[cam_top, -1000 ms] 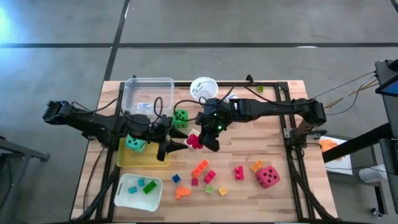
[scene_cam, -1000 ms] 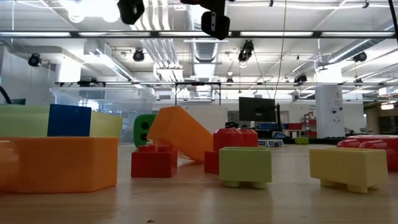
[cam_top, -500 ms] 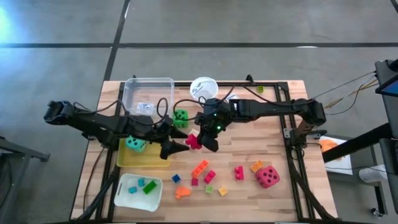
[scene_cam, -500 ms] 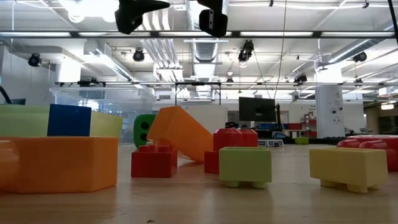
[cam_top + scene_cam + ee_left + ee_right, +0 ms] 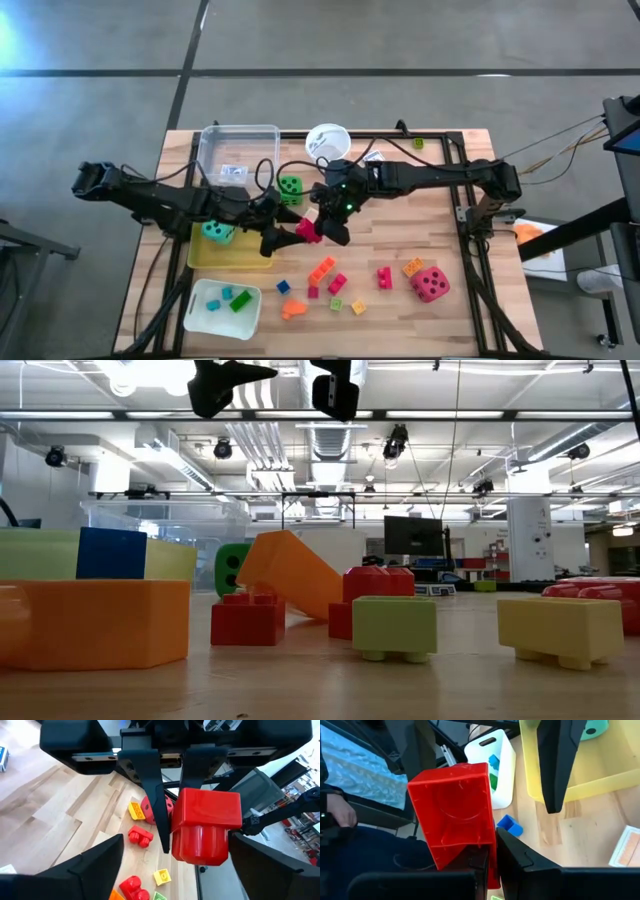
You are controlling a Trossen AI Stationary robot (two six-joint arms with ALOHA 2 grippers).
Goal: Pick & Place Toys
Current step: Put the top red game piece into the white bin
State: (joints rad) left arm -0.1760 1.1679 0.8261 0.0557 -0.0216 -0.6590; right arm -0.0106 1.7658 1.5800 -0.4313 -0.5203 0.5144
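Red plastic block hangs above mid-table, pinched by the right gripper — we judge it light, rigid, hollow and slick-walled, best taken across its flat sides. Our left gripper waits just beside it, fingers spread, over the wood-plank table near the yellow tray.

Left end effector hemmed between yellow tray and right end effector, bare table rightward
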